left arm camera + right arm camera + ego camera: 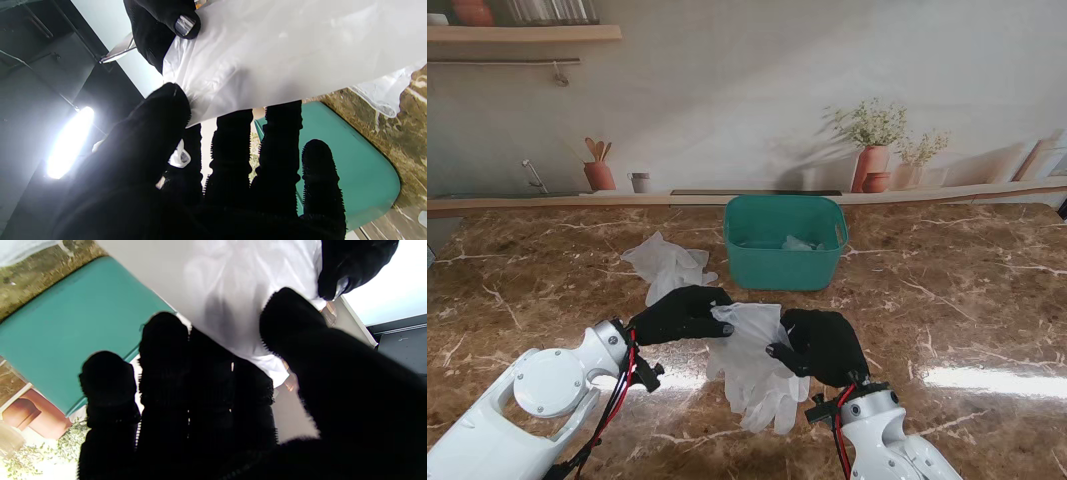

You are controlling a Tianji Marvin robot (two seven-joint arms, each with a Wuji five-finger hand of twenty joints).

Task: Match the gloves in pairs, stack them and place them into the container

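Note:
A translucent white glove stack (pixel 752 362) hangs between my two black hands above the table, nearer to me than the green container (pixel 785 241). My left hand (pixel 679 315) pinches the cuff edge on its left side, thumb against fingers. My right hand (pixel 824 345) pinches the opposite edge. The glove fingers dangle toward me. In the left wrist view the white glove sheet (pixel 277 56) spreads past my fingers, with the container (pixel 353 166) behind. The right wrist view shows the glove sheet (pixel 240 290) and the container (pixel 66 326). Another white glove (pixel 667 265) lies flat left of the container. Some pale gloves (pixel 795 243) rest inside it.
The brown marble table (pixel 967 300) stretches out on both sides. A low ledge along the back wall carries a terracotta pot with utensils (pixel 599 172), a small cup (pixel 639 182) and potted plants (pixel 872 150).

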